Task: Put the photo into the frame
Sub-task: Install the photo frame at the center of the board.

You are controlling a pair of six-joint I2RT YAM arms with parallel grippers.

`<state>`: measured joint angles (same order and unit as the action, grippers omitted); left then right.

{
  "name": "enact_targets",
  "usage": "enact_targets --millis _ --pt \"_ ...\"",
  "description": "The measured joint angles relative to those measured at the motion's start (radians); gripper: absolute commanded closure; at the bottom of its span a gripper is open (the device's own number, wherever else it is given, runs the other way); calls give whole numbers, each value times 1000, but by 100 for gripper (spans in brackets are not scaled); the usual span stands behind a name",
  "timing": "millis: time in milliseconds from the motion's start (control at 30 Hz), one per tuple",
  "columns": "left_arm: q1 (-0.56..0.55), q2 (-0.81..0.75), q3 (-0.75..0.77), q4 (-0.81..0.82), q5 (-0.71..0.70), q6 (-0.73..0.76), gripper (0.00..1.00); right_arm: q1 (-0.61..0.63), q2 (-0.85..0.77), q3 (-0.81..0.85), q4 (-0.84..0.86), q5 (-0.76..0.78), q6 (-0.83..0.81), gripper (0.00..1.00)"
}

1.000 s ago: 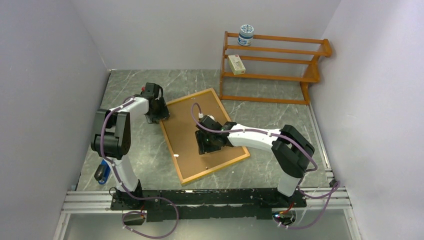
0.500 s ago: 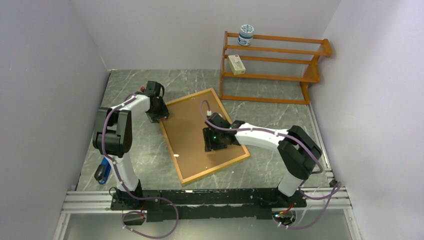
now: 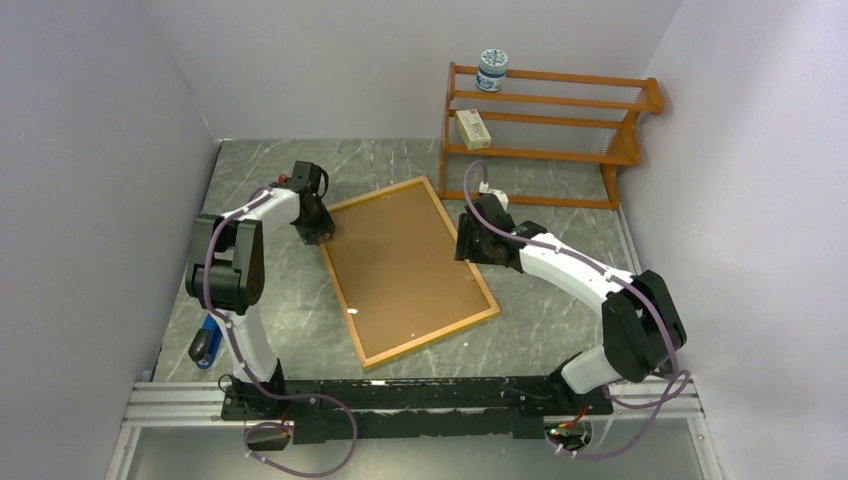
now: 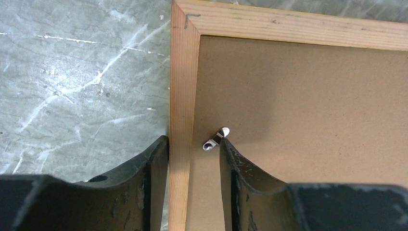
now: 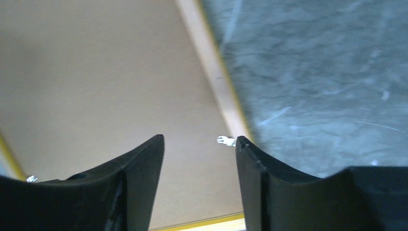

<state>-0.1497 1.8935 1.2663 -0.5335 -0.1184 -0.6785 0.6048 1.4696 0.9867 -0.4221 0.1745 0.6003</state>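
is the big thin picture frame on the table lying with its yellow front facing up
No, the thin rectangular picture frame lies light-wood back up, with the brown cardboard backing board showing inside it.

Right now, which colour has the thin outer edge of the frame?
Bright yellow along the frame; the right wrist view shows it best.

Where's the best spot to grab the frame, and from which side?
Probably a thin side rail of the frame, from above: one finger outside on the table, one inside on the backing board. It lies flat, back up, so only rails fit between fingers, as the left gripper shows.
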Motion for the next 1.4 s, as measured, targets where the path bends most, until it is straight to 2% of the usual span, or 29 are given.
enact_targets --millis 67,167,233,333,467,600,800,867,1067,1200,1267,1400 --pt "0 0 0 -1 0 0 73 -35 4 -16 -4 11 -4 26" --pt "0 0 2 -7 2 2 47 -84 20 -40 -12 26 -13 20" --pt "0 0 3 -9 2 3 40 -103 39 -47 -11 21 -24 19" --pt "5 2 4 -17 2 5 35 -117 78 -49 1 -11 -41 20" --pt "11 11 18 -37 5 13 34 -124 136 -49 13 -56 -61 21" --pt "11 29 48 -67 8 31 30 -126 165 -50 20 -95 -82 22" --pt "13 43 63 -51 17 42 23 -127 188 -50 43 -141 -111 27" --pt "13 43 59 -37 22 46 26 -127 190 -50 50 -156 -121 30" --pt "11 48 61 -14 39 42 61 -130 195 -50 68 -194 -138 35" --pt "24 43 63 -38 29 40 75 -130 195 -54 77 -211 -138 36" --pt "27 41 63 -45 20 39 79 -130 195 -56 81 -213 -137 37" --pt "26 36 61 -45 7 41 79 -130 195 -56 83 -212 -137 37"
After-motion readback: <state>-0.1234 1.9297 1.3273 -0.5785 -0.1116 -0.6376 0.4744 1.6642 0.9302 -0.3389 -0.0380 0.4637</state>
